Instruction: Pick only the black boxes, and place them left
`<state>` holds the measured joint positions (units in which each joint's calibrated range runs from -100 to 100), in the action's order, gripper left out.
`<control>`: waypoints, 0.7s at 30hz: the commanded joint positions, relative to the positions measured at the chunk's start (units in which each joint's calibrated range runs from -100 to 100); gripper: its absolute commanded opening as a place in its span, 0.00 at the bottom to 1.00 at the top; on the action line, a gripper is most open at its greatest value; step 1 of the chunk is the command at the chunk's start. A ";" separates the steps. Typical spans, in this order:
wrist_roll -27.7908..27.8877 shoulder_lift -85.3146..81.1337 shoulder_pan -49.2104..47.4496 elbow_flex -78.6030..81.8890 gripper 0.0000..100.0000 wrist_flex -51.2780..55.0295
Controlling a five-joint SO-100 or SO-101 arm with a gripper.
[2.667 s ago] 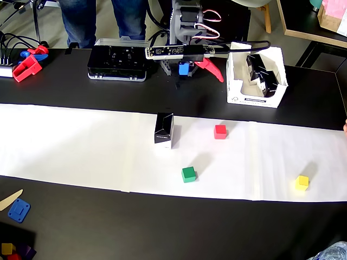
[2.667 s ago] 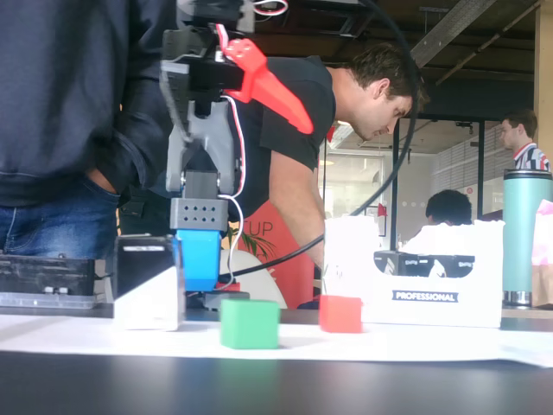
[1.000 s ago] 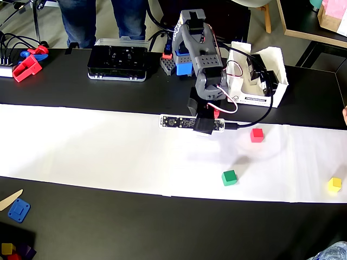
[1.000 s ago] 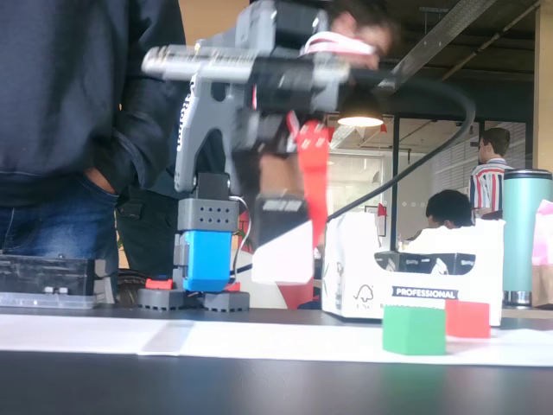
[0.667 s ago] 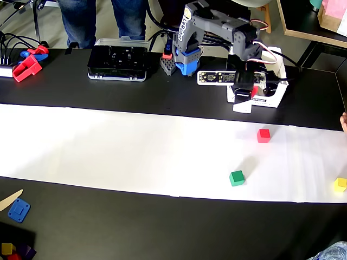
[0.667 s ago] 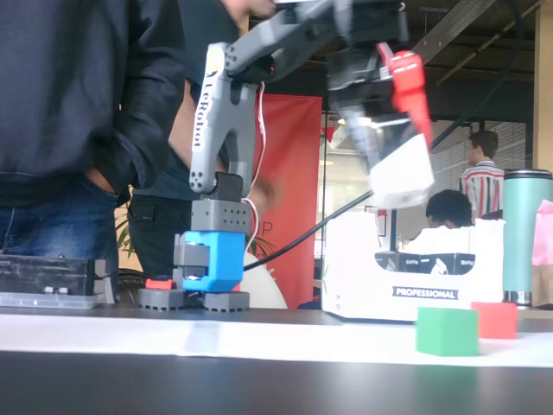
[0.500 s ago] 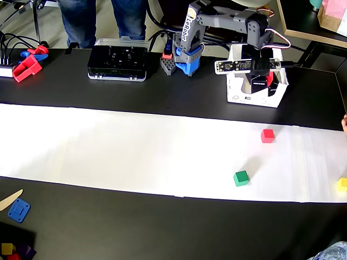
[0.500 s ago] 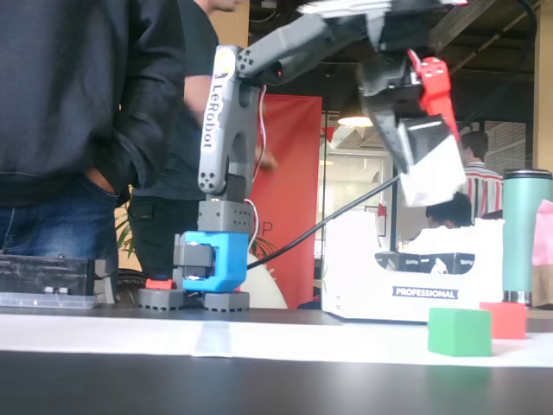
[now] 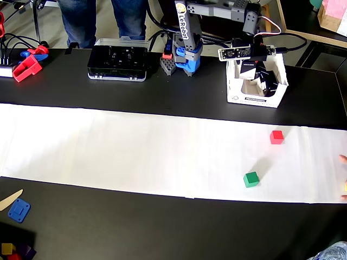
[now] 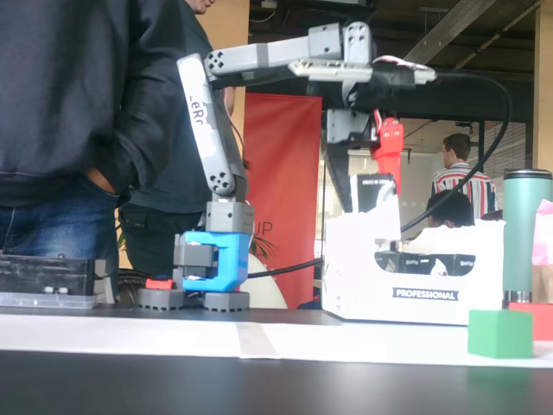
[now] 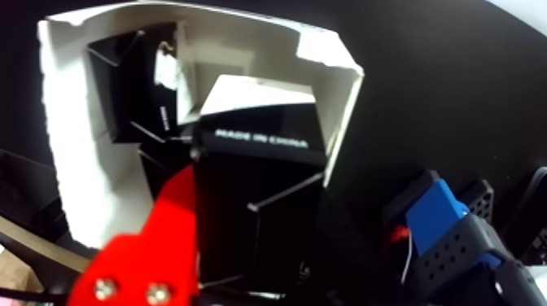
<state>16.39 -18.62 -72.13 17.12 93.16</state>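
The gripper (image 10: 380, 186) hangs over the white carton (image 9: 260, 100) at the far right of the overhead view, clenched on a black box (image 11: 256, 195) lifted above the rim. More black boxes (image 9: 265, 81) lie inside. Red cube (image 9: 277, 137) and green cube (image 9: 251, 179) sit nearer, on the white paper strip (image 9: 135, 149).

Bench (image 9: 162, 233): black, with a white paper strip (image 9: 135, 151) across it.
Cubes: one red (image 9: 277, 137), one green (image 9: 251, 179).
Carton (image 9: 255, 81) near the far edge: white, "PROFESSIONAL" label black.
Box (image 11: 256, 203): glossy black, white top, white print.
Gripper (image 11: 191, 220) finger (image 11: 142, 260): red.
Arm base (image 9: 187, 57): blue.
Case (image 9: 118, 59): black.
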 commanded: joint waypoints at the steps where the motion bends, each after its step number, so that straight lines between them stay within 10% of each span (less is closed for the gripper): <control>1: 0.51 -5.91 -1.19 5.31 0.15 -4.76; 7: 4.77 -8.76 -0.41 9.30 0.48 -5.00; 16: 21.09 -29.15 17.60 10.80 0.47 -10.49; 21: 27.67 -41.63 35.53 18.69 0.23 -26.47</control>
<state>40.56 -50.12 -47.67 31.86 77.36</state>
